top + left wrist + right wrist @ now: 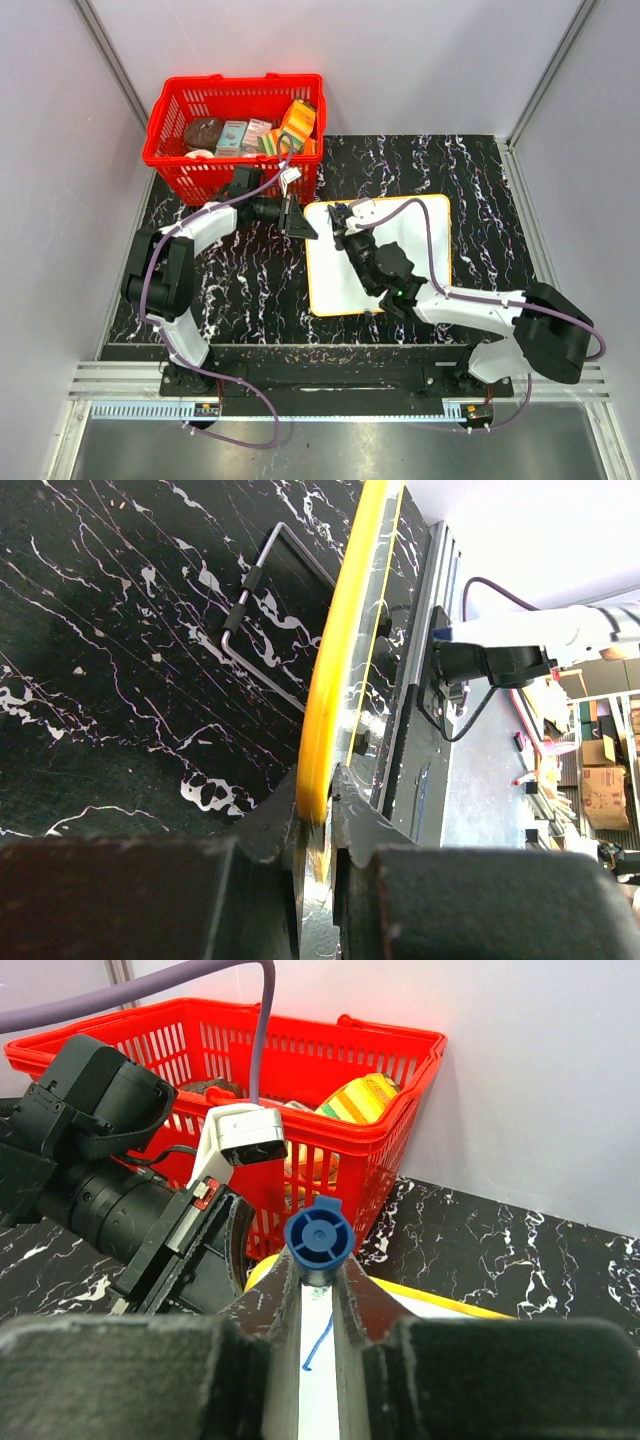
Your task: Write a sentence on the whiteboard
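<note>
Shows only one short blue stroke [317, 1345] on white yellow-rimmed whiteboard [330, 280] clamped in left claw [320, 830]; blue-capped marker [318, 1237] gripped in right claw [317, 1272].

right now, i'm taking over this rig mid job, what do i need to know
Left gripper: jaws shut on the yellow rim of the whiteboard, at its far left corner.
Right gripper: jaws shut on a blue marker held over the board; its tip is hidden.
Done: of the sentence, only one short blue stroke shows.
Left: nearly all the writing; no readable word is visible yet.
</note>
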You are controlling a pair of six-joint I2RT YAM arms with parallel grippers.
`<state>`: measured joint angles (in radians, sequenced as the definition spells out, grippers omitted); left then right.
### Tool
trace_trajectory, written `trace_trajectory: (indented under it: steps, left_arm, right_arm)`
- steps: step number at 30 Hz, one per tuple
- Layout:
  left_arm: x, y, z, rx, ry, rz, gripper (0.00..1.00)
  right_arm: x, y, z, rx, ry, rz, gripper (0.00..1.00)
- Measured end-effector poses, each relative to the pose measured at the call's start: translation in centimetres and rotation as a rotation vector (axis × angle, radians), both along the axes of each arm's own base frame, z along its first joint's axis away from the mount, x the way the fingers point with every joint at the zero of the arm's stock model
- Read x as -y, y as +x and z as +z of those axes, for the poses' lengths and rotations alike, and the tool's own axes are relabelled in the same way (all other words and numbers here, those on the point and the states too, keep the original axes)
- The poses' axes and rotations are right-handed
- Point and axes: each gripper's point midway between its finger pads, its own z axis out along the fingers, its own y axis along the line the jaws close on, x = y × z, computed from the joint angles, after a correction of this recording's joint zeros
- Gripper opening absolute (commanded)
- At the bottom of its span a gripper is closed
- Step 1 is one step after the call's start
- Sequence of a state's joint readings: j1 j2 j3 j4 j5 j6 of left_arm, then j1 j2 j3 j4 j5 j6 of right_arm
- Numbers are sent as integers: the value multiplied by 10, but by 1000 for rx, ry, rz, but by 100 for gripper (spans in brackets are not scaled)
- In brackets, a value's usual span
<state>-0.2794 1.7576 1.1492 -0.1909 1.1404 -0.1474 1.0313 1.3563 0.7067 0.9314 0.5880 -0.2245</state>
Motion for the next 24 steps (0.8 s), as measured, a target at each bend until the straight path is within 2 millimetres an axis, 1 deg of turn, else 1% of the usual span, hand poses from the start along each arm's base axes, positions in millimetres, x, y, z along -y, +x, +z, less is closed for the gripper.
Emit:
trace_trajectory:
  steps: [4, 10, 17, 24]
  left_arm:
    - [0, 0, 0, 0, 0, 0, 0]
    - [0, 0, 0, 0, 0, 0, 0]
    - [0, 0, 0, 0, -1, -1, 0]
    - [0, 0, 0, 0, -1, -1, 0]
  right_arm:
    - [-6, 5, -3, -3, -16, -7, 0]
    - [-4, 6, -1, -8, 1, -8, 0]
    - [14, 6, 7, -15, 57, -20, 0]
    - [26, 16, -7, -57, 68, -43, 0]
